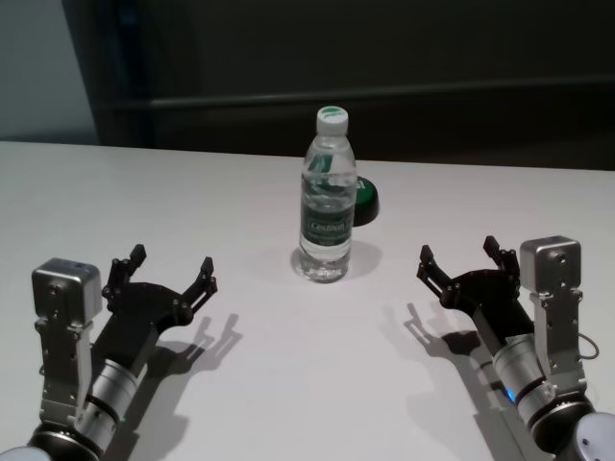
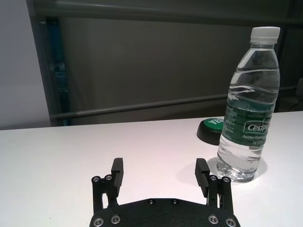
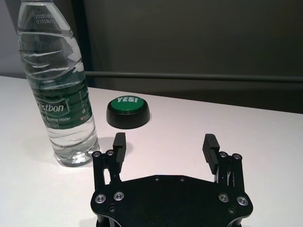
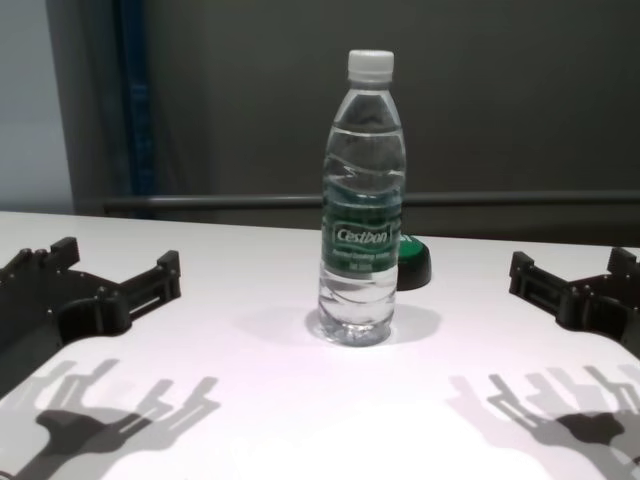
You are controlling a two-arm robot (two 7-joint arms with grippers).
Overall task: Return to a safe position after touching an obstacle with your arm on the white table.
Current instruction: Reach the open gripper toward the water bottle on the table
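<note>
A clear water bottle with a white cap and green "Cestbon" label stands upright in the middle of the white table. It also shows in the left wrist view, the right wrist view and the chest view. My left gripper is open and empty, low over the table, to the bottle's near left and apart from it. My right gripper is open and empty, to the bottle's near right and apart from it. Both also show in their wrist views.
A low round green "YES!" button on a black base sits just behind the bottle to its right, also in the right wrist view. A dark wall with a horizontal rail runs beyond the table's far edge.
</note>
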